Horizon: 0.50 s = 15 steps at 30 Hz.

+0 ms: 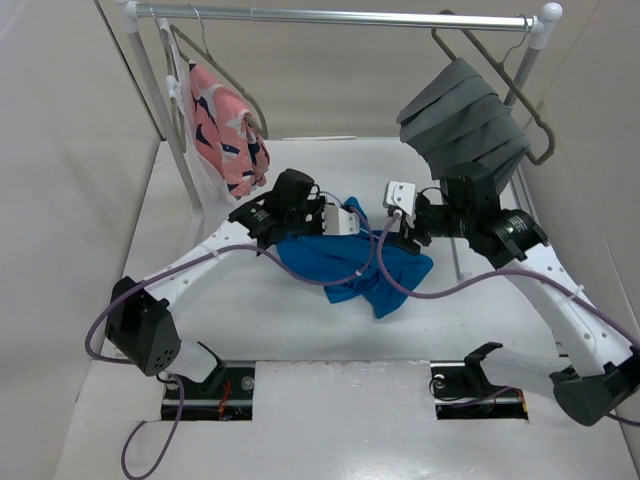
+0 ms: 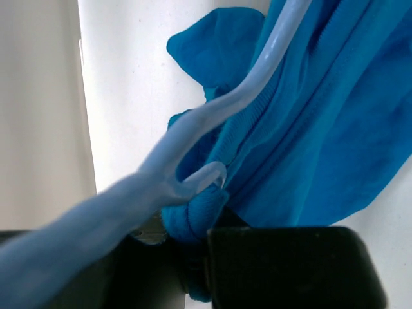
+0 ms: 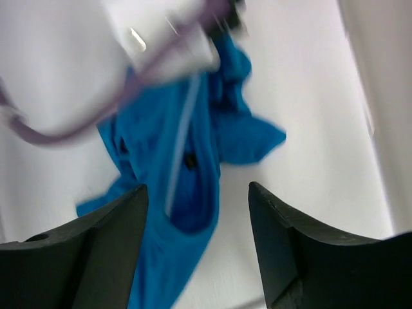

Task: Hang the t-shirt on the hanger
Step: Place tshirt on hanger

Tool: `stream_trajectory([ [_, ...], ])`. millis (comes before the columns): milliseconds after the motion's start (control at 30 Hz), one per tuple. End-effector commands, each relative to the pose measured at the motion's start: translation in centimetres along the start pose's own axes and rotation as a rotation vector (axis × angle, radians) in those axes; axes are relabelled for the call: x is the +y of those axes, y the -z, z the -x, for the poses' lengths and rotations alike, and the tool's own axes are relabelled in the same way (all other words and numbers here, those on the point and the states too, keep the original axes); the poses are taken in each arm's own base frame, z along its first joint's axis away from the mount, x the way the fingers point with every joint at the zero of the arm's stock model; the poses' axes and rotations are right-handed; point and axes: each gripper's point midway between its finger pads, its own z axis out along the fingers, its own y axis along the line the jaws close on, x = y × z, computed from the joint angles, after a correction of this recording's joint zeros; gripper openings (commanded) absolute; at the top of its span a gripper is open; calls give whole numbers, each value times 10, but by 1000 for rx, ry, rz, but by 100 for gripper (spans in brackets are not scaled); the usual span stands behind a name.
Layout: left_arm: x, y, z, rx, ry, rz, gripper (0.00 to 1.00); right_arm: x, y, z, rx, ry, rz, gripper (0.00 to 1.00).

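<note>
Left wrist view: t-shirt [image 2: 309, 129] bunched in left pincer [image 2: 190, 257], hanger [image 2: 261, 74] alongside.

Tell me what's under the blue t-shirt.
Bare white table shows around the t-shirt; what lies beneath is covered. The hanger crosses its folds; whether any of it lies underneath cannot be seen.
</note>
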Motion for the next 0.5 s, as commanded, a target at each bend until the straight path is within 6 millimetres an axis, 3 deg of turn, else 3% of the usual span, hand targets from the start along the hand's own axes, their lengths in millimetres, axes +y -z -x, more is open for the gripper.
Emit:
stream_trajectory([
  [0, 18, 5, 27, -73, -19, 26, 0, 11, 0, 58, -207, 63, 39, 68],
  [133, 16, 1, 25, -55, -34, 25, 0, 13, -6, 73, -221, 50, 5, 67],
  [333, 17, 6, 32, -83, 1, 27, 0, 8, -46, 49, -167, 0, -4, 57],
  [467, 21, 17, 39, -106, 8, 40, 0, 5, -56, 39, -141, -10, -14, 54],
])
